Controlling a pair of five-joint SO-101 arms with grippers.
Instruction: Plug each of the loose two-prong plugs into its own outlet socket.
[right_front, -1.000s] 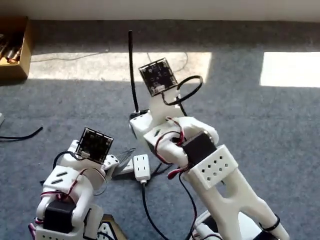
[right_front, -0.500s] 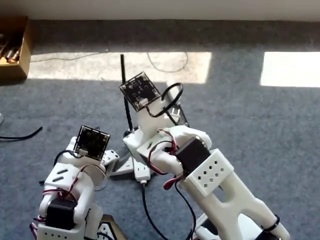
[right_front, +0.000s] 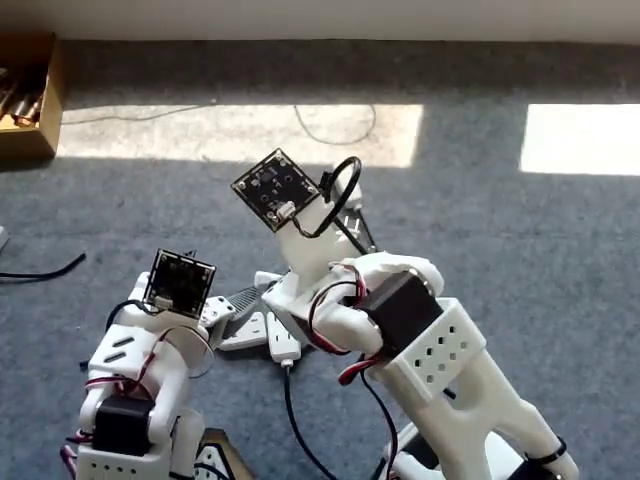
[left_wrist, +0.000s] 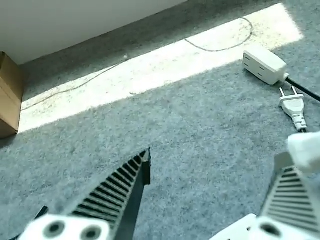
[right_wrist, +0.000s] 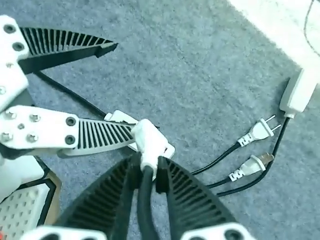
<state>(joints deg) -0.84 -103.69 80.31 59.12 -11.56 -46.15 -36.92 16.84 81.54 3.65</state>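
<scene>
The right pincer (right_wrist: 148, 161) was shut tight on a white plug (right_wrist: 148, 140), and the plug's black cord (right_wrist: 144, 200) ran back between its two jaws. The plug sat right over a white outlet block (right_wrist: 120, 118) on the grey carpet (right_wrist: 210, 60) but was still well above it. The plug's long way went straight on from the pincer toward the block, so I think the next push had to go along that same line.

The left pincer (left_wrist: 212, 165) was wide open and held nothing. One of its fingers (right_wrist: 100, 134) was in the air above the block, its tip by the held plug. The left arm was close enough to reach down and stop the block from sliding, but the right arm had the plug.

One loose plug (right_wrist: 260, 131) and a second loose plug (right_wrist: 251, 164) lay on the carpet, well apart from both pincers, near another outlet block (right_wrist: 299, 90).

The held plug's prongs were hidden, but they could not be in the holes yet. In the high view the right arm covered only part of the block
</scene>
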